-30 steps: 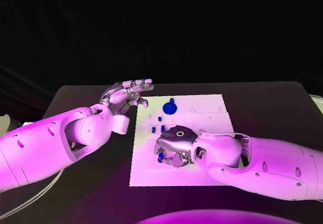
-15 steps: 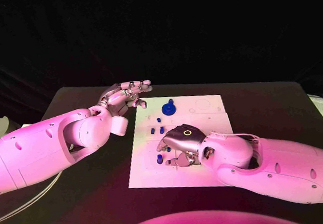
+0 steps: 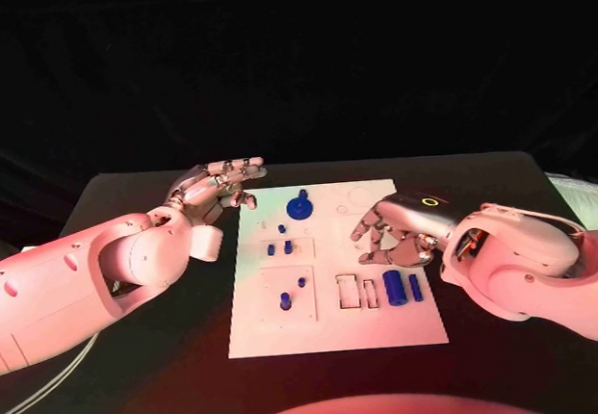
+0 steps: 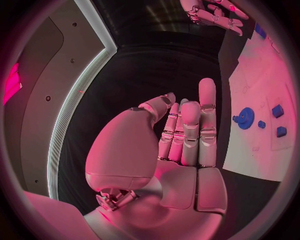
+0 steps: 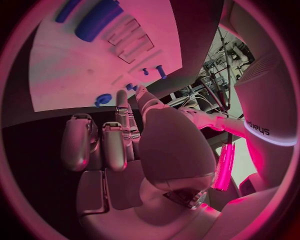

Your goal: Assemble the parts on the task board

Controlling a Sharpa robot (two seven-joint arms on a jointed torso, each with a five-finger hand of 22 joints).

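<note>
backdrop: dark black curtain behind | furniture: matte black rectangular table (image 3: 521,189) | light: reddish-pink cast over the scene

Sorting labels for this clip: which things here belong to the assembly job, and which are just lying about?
Job: task board, blue gear, two blue cylinders, small blue pieces, left hand, right hand.
Lying about: black table.

We see the task board (image 3: 336,320) as a smooth, matt white plate, and the parts (image 3: 299,207) on it look like solid blue plastic with a dull sheen. The bench (image 3: 506,191) is matt black. Both arms (image 3: 68,283) wear glossy white shells; the left hand (image 3: 221,184) and right hand (image 3: 398,228) look metallic silver.
</note>
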